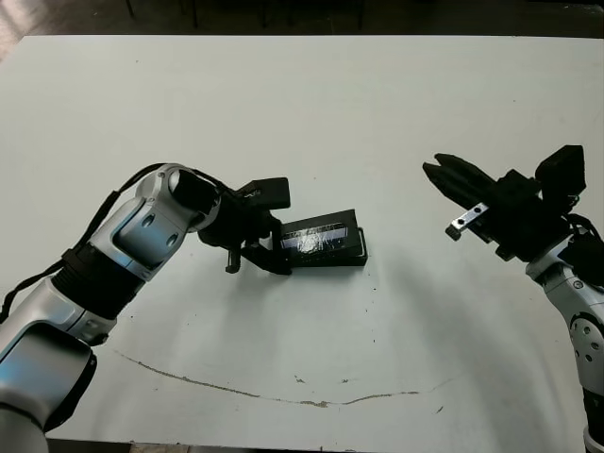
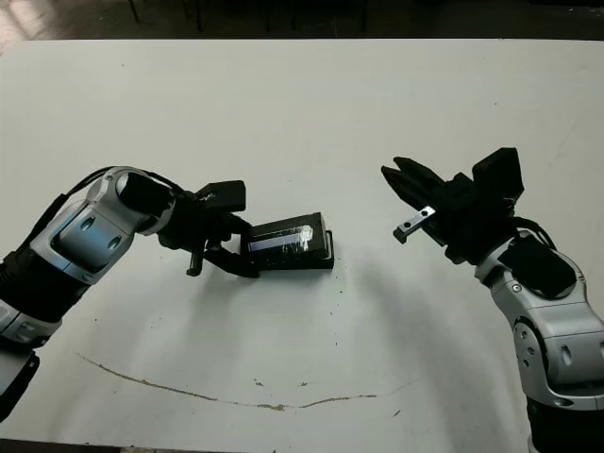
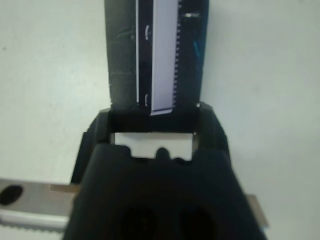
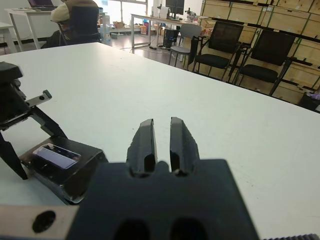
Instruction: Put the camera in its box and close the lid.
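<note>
The box (image 1: 357,257) lies near the table's middle, its black wall showing under the lid (image 1: 316,236), a flat black cover with a silvery strip that rests on top of it. No camera is in view. My left gripper (image 1: 281,229) is mostly closed, one finger on each side of the box's left end; the left wrist view shows the lid (image 3: 160,55) running away between those fingers. My right gripper (image 1: 436,172) hovers off to the right, well apart from the box, fingers shut with nothing between them. The right wrist view has the box (image 4: 75,175) and the left gripper beyond it.
The white table (image 1: 377,104) spreads wide around the box. A thin brownish line (image 1: 283,392) crosses it near the front edge. Beyond the table, the right wrist view shows black chairs (image 4: 220,45), desks and a seated person (image 4: 75,20).
</note>
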{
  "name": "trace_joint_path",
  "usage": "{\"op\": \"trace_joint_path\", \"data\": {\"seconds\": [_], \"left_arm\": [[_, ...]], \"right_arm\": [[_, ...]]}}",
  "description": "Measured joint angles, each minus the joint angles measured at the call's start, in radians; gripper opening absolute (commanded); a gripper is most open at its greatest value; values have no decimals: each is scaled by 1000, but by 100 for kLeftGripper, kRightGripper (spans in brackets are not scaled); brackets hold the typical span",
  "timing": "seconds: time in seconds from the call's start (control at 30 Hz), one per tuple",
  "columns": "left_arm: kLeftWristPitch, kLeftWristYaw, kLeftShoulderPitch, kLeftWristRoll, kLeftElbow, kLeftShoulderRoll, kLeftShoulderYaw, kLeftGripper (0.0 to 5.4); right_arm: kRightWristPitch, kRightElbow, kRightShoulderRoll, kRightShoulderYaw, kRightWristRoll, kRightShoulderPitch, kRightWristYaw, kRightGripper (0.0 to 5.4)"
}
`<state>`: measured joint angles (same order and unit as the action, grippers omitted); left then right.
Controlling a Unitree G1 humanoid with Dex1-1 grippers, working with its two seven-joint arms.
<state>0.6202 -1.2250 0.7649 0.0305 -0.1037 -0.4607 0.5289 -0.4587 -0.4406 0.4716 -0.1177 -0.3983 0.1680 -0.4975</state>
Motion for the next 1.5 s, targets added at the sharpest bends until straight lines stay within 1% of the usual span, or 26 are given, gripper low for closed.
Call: {"op": "trace_joint_path", "data": {"seconds": [0.23,0.53,0.77,1.1,1.27,1.5], "left_arm": [[77,-3,24,-18,-15,24,9,141],[128,-3,70,-10,-30,38,57,141],[124,-13,99,2,-54,43,94,141],[129,-20,131,27,-62,47,143,141],[82,-21,134,49,-62,47,160,141],[61,-25,146,74,-63,50,183,141]], "right_arm": [[0,-7,0,0,-3,-7,1,0],[1,-18,-2,0,-7,-13,3,0],[0,-28,-2,2,-3,-24,10,0],[-25,-55,-2,3,-3,-26,32,0],[-25,-55,-2,3,-8,-29,31,0],[-26,-55,-2,3,-19,-31,30,0]]}}
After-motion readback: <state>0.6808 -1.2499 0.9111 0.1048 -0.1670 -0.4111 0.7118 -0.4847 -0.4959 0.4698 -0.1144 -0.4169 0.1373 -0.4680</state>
